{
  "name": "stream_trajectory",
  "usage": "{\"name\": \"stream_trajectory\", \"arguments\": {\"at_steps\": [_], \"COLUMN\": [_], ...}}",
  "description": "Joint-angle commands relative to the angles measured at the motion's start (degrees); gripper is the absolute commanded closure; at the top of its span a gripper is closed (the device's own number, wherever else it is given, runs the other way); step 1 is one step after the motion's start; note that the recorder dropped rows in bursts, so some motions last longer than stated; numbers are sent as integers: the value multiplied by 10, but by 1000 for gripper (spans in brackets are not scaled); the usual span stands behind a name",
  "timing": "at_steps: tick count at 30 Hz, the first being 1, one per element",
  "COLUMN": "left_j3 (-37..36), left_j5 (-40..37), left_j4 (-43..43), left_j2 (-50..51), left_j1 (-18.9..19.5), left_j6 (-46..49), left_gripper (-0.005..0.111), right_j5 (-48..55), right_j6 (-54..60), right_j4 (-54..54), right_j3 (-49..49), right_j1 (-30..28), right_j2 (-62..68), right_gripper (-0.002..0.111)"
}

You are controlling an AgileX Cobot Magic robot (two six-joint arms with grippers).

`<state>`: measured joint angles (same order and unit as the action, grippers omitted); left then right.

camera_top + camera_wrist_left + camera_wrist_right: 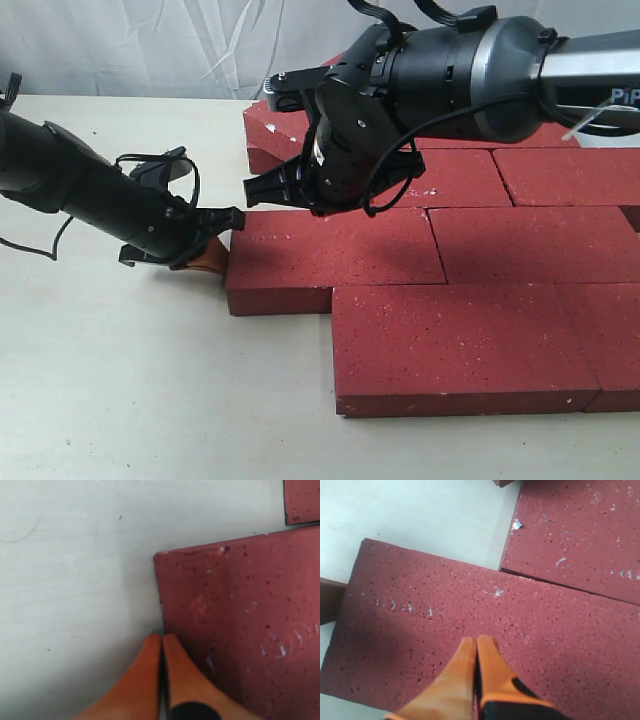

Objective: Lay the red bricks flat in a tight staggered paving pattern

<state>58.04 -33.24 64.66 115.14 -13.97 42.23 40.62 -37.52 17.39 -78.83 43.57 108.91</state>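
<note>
Pale counter [120, 380] bearing the red bricks [480, 250] laid flat centre-right, with the left end effector [222, 243] clenched empty against the protruding brick [330, 255] at its short end and the right end effector [262, 188] clenched empty above it: an off-centre shove could skew it, opening joints.

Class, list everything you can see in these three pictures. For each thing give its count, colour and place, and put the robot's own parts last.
red bricks: at least seven in view, dark red with white specks, lying flat in staggered rows on the right of the table; more may be hidden behind the right arm.
table: one, off-white, under everything.
backdrop: one, white and wrinkled, behind the table.
left arm: one, black, reaching in from the left.
right arm: one, black and silver, reaching in from the upper right over the bricks.
left gripper: one, orange fingers shut, at the left end of the leftmost brick.
right gripper: one, orange fingers shut, over that same brick's top face.
</note>
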Motion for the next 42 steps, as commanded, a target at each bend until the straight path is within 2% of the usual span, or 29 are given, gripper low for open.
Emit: {"name": "stream_trajectory", "arguments": {"at_steps": [1, 11, 22, 29, 34, 42], "left_j3": [2, 2, 2, 2, 2, 2], "left_j5": [-23, -28, -27, -8, 13, 54], "left_j4": [26, 13, -111, -225, -274, -433], "left_j2": [1, 1, -39, -96, -142, -207], "left_j1": [-6, 6, 47, 47, 44, -5], "left_j6": [25, 43, -79, -167, -204, -329], "left_gripper": [107, 107, 107, 107, 107, 107], "right_j5": [-1, -1, 12, 12, 20, 42], "right_j6": [0, 0, 0, 0, 0, 0], "right_j4": [3, 2, -1, -39, -51, -64], "right_j3": [-3, -3, -3, -3, -3, -3], "right_j1": [-2, -2, -2, -2, -1, -1], "right_j2": [-3, -3, -3, -3, -3, -3], "right_gripper": [109, 109, 109, 109, 109, 109]}}
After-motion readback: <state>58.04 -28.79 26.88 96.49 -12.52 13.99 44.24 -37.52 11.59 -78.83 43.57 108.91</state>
